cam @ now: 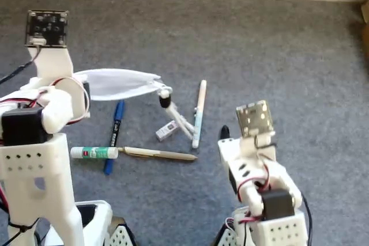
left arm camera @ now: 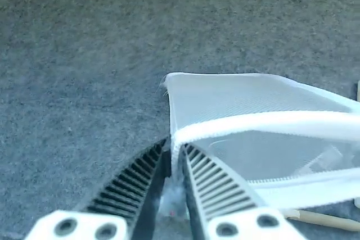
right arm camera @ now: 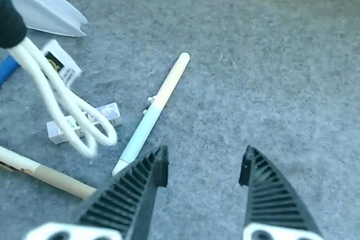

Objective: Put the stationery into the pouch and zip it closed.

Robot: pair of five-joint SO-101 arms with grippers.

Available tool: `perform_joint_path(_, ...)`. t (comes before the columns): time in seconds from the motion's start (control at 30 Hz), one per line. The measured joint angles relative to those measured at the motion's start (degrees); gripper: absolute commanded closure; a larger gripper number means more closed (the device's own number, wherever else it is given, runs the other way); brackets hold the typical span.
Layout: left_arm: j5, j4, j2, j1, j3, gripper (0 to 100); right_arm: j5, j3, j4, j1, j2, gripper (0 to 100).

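Observation:
A white mesh pouch (cam: pixel 118 83) is held up above the grey carpet, its zip open. My left gripper (cam: pixel 85 94) is at the pouch's left end, shut on the edge of the pouch (left arm camera: pixel 253 111), which is pinched between the left gripper's (left arm camera: pixel 174 149) jaws. In front of the pouch lie a blue pen (cam: pixel 117 124), a glue stick (cam: pixel 95 152), a beige pen (cam: pixel 158 154), a small eraser (cam: pixel 167 131) and a cream and light-blue pen (cam: pixel 199 113). My right gripper (cam: pixel 225 134) hovers open just right of them, with the light-blue pen (right arm camera: pixel 152 113) ahead of the right gripper (right arm camera: pixel 202 164) and nothing between its fingers.
A white looped cord (cam: pixel 176 113) with a black end hangs above the eraser (right arm camera: pixel 84 122), attached to the pouch's right tip. A small white label (right arm camera: pixel 61 67) sits beside it. Bare carpet (cam: pixel 288 56) spreads to the right and back.

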Motion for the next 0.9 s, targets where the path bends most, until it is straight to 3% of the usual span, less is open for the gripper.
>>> perform_joint_path(0.2,0.0,1.1,0.3,0.0,-0.1,99,-3.1,-14.3,0.0,-0.4,21.1,80.3)
perform_joint_path(0.53,0.0,3.2,0.3,-0.1,-0.1,99,-10.5,-35.1,0.0,-6.8,52.7,80.3)
perform_joint_path(0.9,0.0,3.4,0.3,-0.1,-0.1,99,-16.6,-54.5,0.0,-9.5,80.4,80.3)
